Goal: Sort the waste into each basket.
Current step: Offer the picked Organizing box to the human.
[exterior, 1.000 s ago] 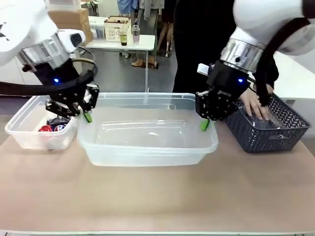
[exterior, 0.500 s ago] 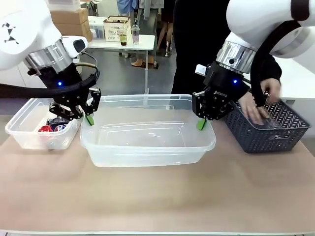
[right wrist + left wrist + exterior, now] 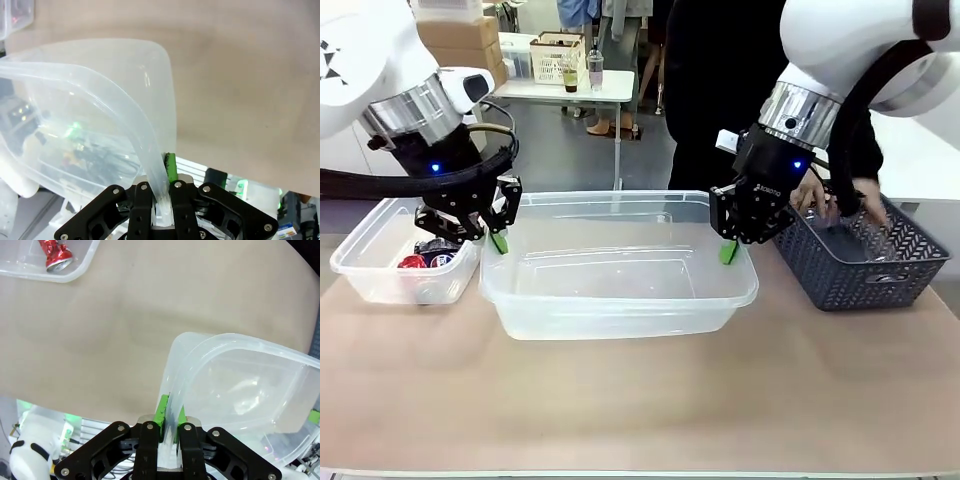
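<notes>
Tub [image 3: 620,315] rim in left claw [image 3: 170,412], right claw [image 3: 161,174]

Tub [image 3: 620,312] clr glossy plastic; basket [image 3: 860,287] dk lattice plastic; table [image 3: 640,400] matt.

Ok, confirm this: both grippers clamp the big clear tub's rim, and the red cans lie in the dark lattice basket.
No. The red cans lie in the small clear tub, as the front view shows. The left gripper and right gripper do clamp the big clear tub's rim.

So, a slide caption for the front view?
Left pincer and right pincer grip the large tub by its ends; a person's hand reaches into the dark basket.
</notes>
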`<move>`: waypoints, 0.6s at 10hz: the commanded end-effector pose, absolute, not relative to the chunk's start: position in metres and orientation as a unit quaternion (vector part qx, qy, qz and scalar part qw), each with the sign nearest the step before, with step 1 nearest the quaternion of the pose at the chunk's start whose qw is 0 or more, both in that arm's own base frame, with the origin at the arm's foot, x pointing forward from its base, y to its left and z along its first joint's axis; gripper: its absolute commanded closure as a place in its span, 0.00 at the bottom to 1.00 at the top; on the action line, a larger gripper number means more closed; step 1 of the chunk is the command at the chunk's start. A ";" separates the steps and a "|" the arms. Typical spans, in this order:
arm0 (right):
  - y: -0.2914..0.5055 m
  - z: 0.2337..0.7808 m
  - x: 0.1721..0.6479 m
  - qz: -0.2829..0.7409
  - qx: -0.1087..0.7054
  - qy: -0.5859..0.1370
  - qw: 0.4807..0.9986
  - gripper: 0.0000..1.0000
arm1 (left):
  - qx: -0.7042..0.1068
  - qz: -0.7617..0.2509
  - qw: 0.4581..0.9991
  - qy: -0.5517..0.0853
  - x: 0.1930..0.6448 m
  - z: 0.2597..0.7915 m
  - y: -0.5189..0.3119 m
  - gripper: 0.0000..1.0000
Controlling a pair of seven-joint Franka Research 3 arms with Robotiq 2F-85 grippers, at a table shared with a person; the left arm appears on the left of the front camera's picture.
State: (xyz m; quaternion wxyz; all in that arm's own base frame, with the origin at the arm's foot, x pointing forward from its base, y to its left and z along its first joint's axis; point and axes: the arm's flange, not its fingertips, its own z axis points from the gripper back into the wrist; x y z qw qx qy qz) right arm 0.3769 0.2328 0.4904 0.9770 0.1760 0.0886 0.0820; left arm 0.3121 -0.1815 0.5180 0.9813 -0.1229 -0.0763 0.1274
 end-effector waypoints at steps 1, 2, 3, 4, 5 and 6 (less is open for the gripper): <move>0.232 0.491 0.373 0.086 0.176 0.096 0.976 1.00 | -0.129 0.146 0.977 -0.089 0.316 0.521 -0.176 1.00; 0.232 0.491 0.373 0.086 0.176 0.096 0.976 1.00 | -0.129 0.146 0.977 -0.089 0.316 0.521 -0.176 1.00; 0.232 0.491 0.373 0.086 0.176 0.096 0.976 1.00 | -0.129 0.146 0.977 -0.089 0.316 0.521 -0.176 1.00; 0.232 0.491 0.373 0.086 0.176 0.096 0.976 1.00 | -0.129 0.146 0.977 -0.089 0.316 0.521 -0.176 1.00; 0.232 0.491 0.373 0.086 0.176 0.096 0.976 1.00 | -0.129 0.146 0.977 -0.089 0.316 0.521 -0.176 1.00; 0.232 0.491 0.373 0.086 0.176 0.096 0.976 1.00 | -0.129 0.146 0.977 -0.089 0.316 0.521 -0.176 1.00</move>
